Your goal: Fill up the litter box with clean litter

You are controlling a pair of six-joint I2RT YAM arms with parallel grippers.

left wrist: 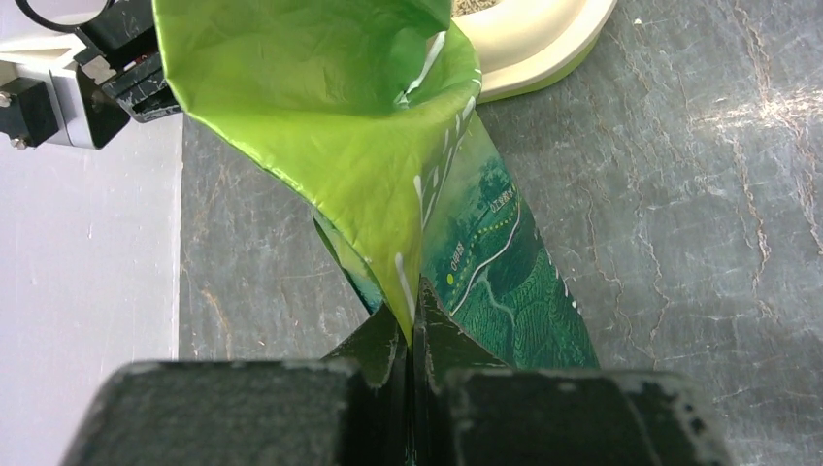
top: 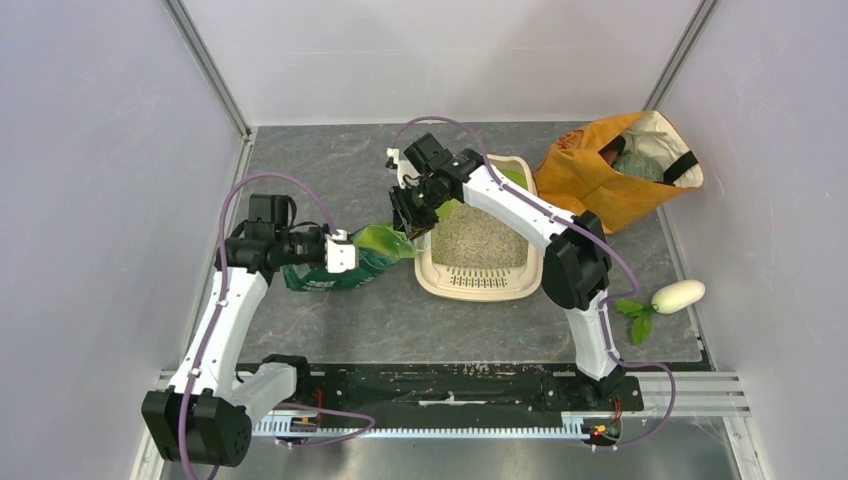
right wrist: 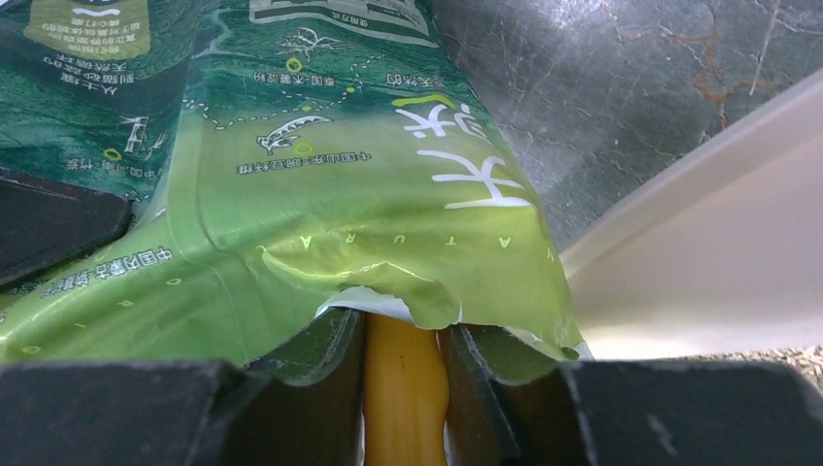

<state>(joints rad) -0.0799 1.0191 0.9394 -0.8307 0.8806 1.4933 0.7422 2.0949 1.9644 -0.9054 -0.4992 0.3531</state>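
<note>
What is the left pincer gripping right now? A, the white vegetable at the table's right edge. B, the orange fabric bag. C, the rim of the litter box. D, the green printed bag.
D: the left pincer is closed on the green printed bag, which is held just left of the litter box.

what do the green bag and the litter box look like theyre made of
The green bag looks like thin glossy plastic film: it creases sharply and catches light. The litter box seems rigid moulded plastic: smooth beige rim with a soft sheen.
</note>
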